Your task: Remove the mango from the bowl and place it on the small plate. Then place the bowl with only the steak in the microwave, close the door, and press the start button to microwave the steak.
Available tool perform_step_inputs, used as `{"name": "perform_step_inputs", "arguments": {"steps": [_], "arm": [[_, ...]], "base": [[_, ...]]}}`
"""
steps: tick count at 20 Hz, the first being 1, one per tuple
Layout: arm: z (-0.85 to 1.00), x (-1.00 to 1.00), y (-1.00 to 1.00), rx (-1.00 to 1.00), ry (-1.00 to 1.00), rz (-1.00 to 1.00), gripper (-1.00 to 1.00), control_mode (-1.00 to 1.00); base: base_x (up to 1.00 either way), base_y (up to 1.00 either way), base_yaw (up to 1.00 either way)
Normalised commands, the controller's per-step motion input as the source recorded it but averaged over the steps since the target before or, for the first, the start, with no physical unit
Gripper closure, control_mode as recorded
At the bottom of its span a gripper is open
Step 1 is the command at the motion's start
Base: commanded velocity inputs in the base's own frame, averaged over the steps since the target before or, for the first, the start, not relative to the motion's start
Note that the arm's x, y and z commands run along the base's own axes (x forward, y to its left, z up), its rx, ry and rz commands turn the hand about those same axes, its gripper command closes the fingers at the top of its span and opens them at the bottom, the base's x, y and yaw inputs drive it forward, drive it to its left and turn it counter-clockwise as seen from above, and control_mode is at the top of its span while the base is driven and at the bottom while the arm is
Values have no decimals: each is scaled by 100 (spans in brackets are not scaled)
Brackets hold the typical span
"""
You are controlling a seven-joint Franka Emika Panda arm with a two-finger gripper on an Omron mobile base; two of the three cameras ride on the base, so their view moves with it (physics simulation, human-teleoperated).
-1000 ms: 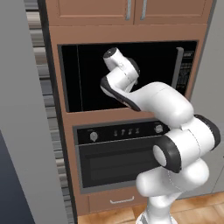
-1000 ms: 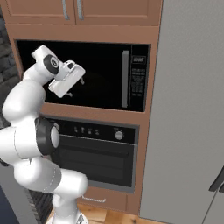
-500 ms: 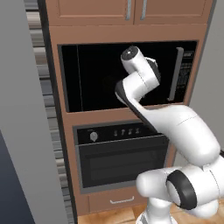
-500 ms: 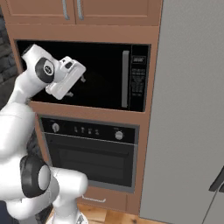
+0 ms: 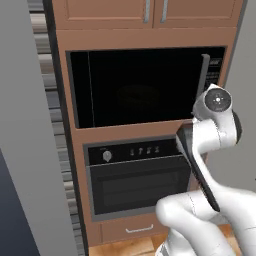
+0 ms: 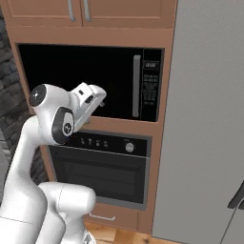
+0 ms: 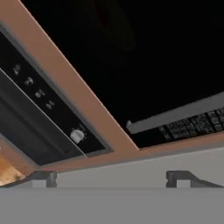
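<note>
The microwave (image 5: 142, 87) (image 6: 86, 78) sits in the wooden cabinet column with its black door shut. Its grey handle (image 5: 204, 80) (image 6: 137, 86) (image 7: 175, 114) stands on the right beside the keypad (image 6: 150, 88) (image 7: 192, 124). A faint dim shape lies behind the dark glass, too dark to name. My gripper (image 6: 98, 94) (image 7: 111, 178) hovers in front of the door's lower edge, left of the handle. It is open, its fingertips (image 7: 43, 177) wide apart with nothing between them.
A built-in oven (image 5: 137, 175) (image 6: 100, 167) sits right below the microwave, with a control strip and a knob (image 7: 77, 136). A tall grey fridge (image 6: 209, 119) stands to the right and a grey panel (image 5: 25, 130) to the left. Cabinet doors (image 5: 150, 12) are above.
The arm has swung across the microwave front to the right and lower. The hand now sits lower, near the door's bottom edge. The door stays shut and the base has not moved.
</note>
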Motion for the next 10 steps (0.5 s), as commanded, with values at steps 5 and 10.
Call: {"name": "perform_step_inputs", "arguments": {"steps": [5, 10], "arm": [[-2, -91, -72, 18, -20, 20, -100, -100], [-10, -46, -53, 21, -15, 27, -100, -100]], "base": [[0, 0, 0], [0, 0, 0]]}}
